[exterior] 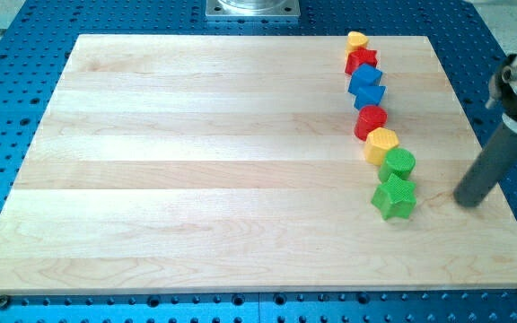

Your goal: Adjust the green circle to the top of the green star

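The green circle (399,163) sits on the wooden board (196,179) at the view's right, touching the upper edge of the green star (394,197), which lies just below it. My tip (470,201) rests on the board to the right of the green star, a block's width or so away and touching neither green block. The dark rod rises from it toward the view's upper right.
A chain of blocks runs up from the green circle: a yellow block (381,144), a red circle (371,121), two blue blocks (366,86), a red star (362,61) and a yellow heart (357,41). The board's right edge (501,188) lies close to my tip.
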Robot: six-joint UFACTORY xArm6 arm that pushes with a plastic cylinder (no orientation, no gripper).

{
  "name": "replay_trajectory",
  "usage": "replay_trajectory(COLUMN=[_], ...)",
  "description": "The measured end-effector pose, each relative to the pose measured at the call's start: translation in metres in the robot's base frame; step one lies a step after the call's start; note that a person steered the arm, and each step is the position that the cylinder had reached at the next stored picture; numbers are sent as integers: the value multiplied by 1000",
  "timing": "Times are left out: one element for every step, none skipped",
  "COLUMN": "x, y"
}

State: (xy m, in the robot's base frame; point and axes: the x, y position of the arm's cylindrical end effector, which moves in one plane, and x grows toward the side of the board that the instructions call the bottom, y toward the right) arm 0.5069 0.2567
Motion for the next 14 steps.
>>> replay_trajectory(x=[-18,-20,-20,-20,-20,-20,-21,-22,-22,-22,-22,-22,-22,-22], y=[0,-8,-21,-27,-27,-28,-29,-30,-35,-41,-43,-47,-51,-55])
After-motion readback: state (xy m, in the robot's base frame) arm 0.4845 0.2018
